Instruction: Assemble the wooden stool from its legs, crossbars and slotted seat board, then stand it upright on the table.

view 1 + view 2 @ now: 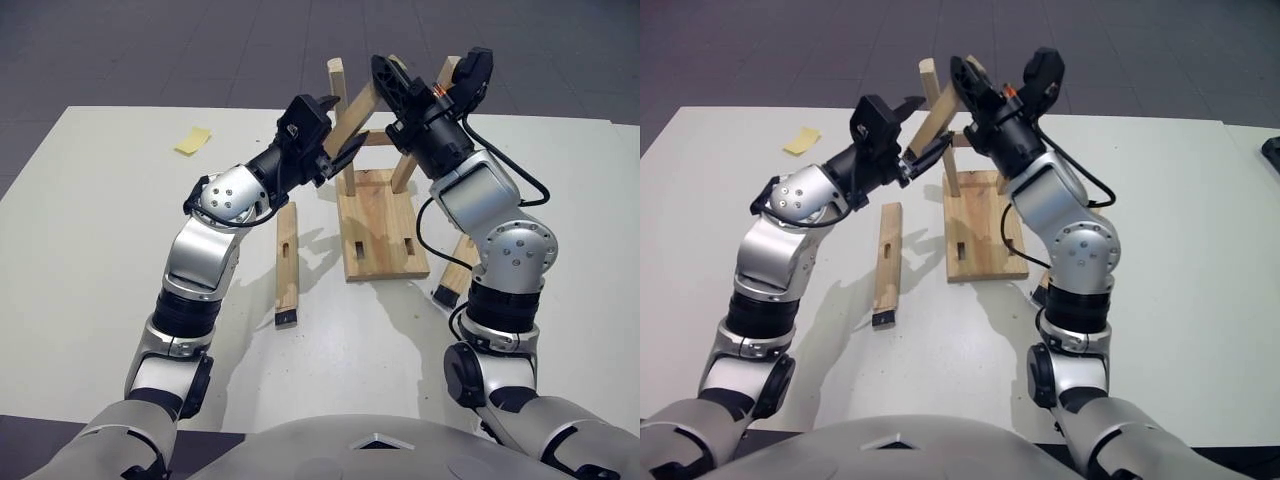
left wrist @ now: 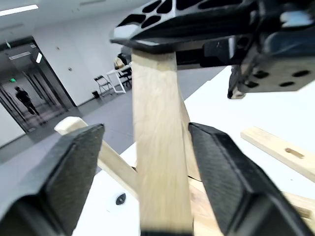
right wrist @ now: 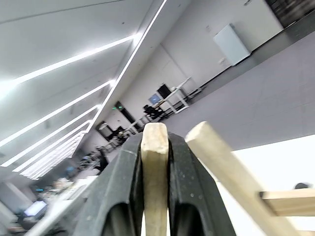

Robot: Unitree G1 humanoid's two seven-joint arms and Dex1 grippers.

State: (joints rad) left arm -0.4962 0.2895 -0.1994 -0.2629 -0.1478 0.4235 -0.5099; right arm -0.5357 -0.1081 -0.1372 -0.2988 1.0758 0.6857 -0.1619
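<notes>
Slanting crossbar, top rightward.

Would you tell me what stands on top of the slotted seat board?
Two upright legs joined by a crossbar stand at the seat board's far end; its nearer slots are empty. The right gripper clamps a tilted crossbar, whose lower end the left gripper hides.

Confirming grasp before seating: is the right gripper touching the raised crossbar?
Touching. Right wrist view: right gripper clamps the raised crossbar, no gap either side.
</notes>
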